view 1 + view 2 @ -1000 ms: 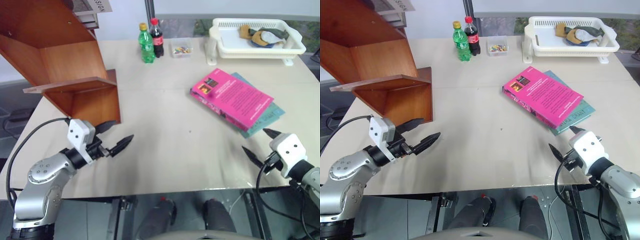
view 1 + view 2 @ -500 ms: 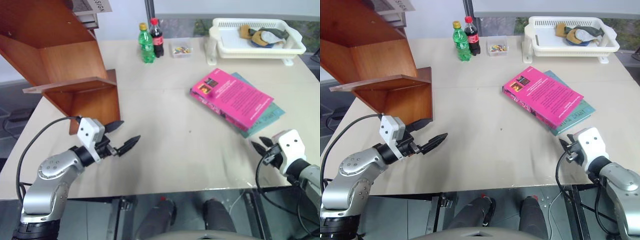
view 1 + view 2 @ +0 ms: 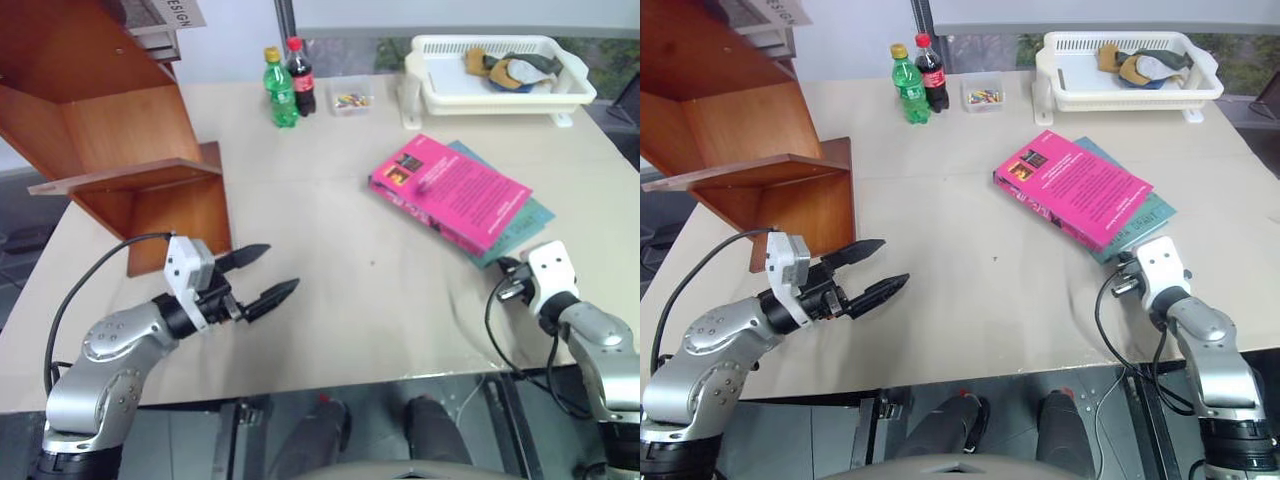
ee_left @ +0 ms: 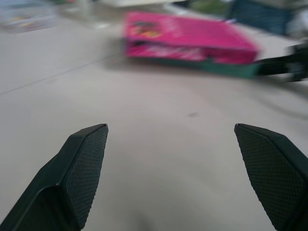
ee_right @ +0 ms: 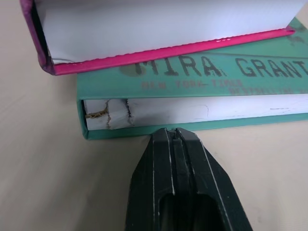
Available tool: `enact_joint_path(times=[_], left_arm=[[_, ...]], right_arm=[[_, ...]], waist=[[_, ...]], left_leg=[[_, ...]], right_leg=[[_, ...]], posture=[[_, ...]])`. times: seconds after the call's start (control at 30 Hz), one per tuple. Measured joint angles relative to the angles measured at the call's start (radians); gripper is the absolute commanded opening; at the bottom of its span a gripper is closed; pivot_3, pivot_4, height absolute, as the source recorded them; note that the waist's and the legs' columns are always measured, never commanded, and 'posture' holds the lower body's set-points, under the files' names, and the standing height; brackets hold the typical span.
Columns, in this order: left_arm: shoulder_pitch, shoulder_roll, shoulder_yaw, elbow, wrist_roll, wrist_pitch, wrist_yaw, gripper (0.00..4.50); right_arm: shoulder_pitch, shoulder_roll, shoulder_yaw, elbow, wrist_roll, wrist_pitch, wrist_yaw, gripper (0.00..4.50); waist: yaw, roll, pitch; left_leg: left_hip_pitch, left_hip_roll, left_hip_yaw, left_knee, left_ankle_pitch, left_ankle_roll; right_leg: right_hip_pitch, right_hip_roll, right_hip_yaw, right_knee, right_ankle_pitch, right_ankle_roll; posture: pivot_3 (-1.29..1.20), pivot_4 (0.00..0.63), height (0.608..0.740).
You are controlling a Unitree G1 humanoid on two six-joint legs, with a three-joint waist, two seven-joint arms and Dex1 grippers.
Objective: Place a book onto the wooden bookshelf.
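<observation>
My right end effector (image 5: 174, 137), clenched on nothing, noses at the teal book's (image 5: 159, 113) near edge; the pink book (image 3: 450, 190) lies on top of it on the worktop (image 3: 330, 230), and I judge I should reopen and take the pink one alone. My left end effector (image 3: 268, 272) hovers released near the wooden bookshelf (image 3: 110, 130). Bottles (image 3: 281, 84), a small box (image 3: 350, 100) and a white basket (image 3: 490, 75) stand well apart.
</observation>
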Motion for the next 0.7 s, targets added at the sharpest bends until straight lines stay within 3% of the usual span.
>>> enact_joint_path(times=[0.2,0.7], left_arm=[[0.018,0.027,0.012,-0.009,-0.018,-0.008,-0.047,4.50],[0.038,0.051,0.017,-0.014,-0.019,-0.031,-0.113,4.50]], right_arm=[[-0.015,0.028,0.060,-0.026,-0.017,0.015,-0.007,0.06],[-0.064,0.089,0.131,-0.095,-0.013,0.110,-0.021,0.06]], waist=[[-0.002,0.000,0.000],[0.001,0.001,0.000]], left_leg=[[0.007,0.007,0.008,-0.002,-0.002,-0.003],[0.008,0.008,0.008,-0.002,-0.002,-0.003]], right_leg=[[0.002,0.009,0.007,0.000,0.001,-0.003],[0.002,0.009,0.008,0.000,0.002,-0.003]], posture=[[0.00,0.150,0.740],[0.00,0.150,0.740]])
